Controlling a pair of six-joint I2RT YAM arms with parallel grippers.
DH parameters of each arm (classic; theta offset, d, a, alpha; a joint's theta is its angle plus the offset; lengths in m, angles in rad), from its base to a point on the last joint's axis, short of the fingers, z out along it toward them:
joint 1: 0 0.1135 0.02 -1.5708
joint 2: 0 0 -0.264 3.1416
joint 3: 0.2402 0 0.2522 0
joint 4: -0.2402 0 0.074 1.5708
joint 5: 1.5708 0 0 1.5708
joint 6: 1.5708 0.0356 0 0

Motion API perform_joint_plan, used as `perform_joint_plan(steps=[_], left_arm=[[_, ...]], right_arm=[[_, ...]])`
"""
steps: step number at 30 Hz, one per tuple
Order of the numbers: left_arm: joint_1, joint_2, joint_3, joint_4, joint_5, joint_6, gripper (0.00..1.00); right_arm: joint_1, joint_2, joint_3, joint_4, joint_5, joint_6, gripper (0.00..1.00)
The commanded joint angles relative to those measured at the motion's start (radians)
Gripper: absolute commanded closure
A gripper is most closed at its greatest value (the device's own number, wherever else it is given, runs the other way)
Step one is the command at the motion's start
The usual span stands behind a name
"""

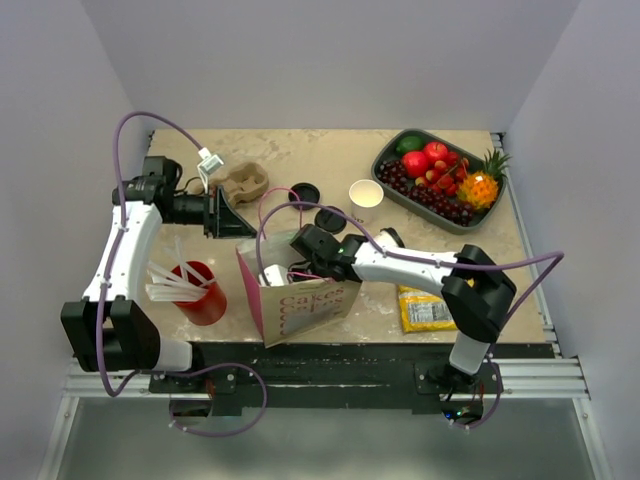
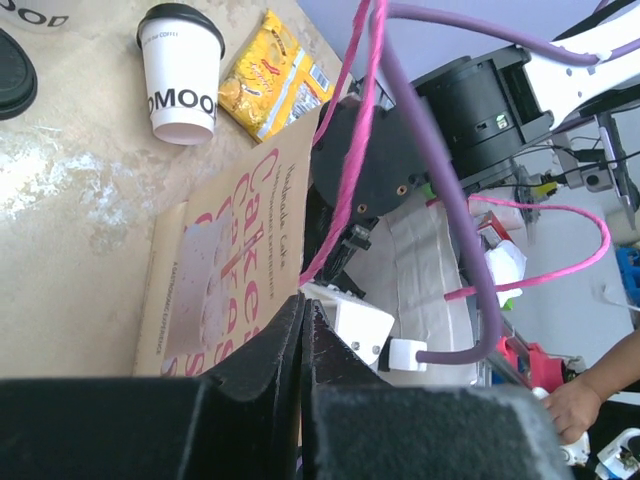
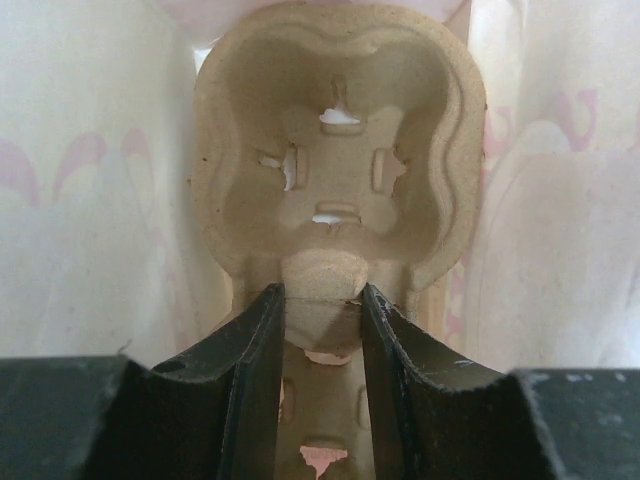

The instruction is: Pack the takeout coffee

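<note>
Your left claw [image 2: 303,310] fills the bottom of its own camera's view, nearest the lens. Its two black fingers are closed on the rim of the paper bag.

Past it lies the takeout coffee [image 2: 182,75], on its side on the surface [image 1: 300,150]. Its base is toward the claw and its black lid away, so its long axis runs level. The dark lettering faces that camera, and you can read only part of the word before it wraps round the side. The cup is outside the paper bag [image 1: 315,305], just beside a yellow snack packet [image 2: 272,75]. It lies apart from a spare black lid [image 2: 10,75], which the frame edge cuts off. From the top camera you can see only part of the coffee, because the right arm crosses that part of the surface.

Your right claw [image 3: 320,300] is down inside the bag, hidden from above. Its own camera shows the fingers a narrow way apart, clamped on a rounded ridge of a pulp cup carrier [image 3: 340,170]. The fingers hide the carrier's lower part, and pale bag walls close in on both sides.

Farther out, a lidless white cup [image 1: 366,193] stands upright toward the far side of the surface. A second carrier [image 1: 243,183] lies near the left claw, and a red cup of straws [image 1: 205,295] sits left of the bag.
</note>
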Motion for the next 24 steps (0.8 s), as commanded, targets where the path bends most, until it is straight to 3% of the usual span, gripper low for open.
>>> perform_joint_plan(steps=[1,6,9,12,13,14,24], left_arm=[[0.001,-0.035,0.067,0.027,0.005,0.020,0.95],[0.000,-0.045,0.081,0.043,-0.008,0.023,0.95],[0.000,-0.058,0.096,0.052,-0.024,0.024,0.95],[0.000,-0.067,0.117,0.051,-0.041,0.035,0.95],[0.002,-0.070,0.120,0.041,-0.045,0.049,0.95],[-0.001,-0.070,0.125,0.031,-0.047,0.061,0.95],[0.002,-0.076,0.142,0.013,-0.064,0.120,0.95]], right_arm=[[0.028,0.042,0.020,-0.053,0.014,-0.042,0.97],[0.061,0.042,0.056,-0.150,0.103,-0.097,0.92],[0.074,0.052,0.070,-0.179,0.158,-0.095,0.84],[0.081,0.071,0.093,-0.196,0.183,-0.077,0.74],[0.084,0.074,0.100,-0.199,0.194,-0.074,0.65],[0.085,0.071,0.102,-0.196,0.197,-0.072,0.61],[0.087,-0.017,0.183,-0.257,0.189,-0.063,0.49]])
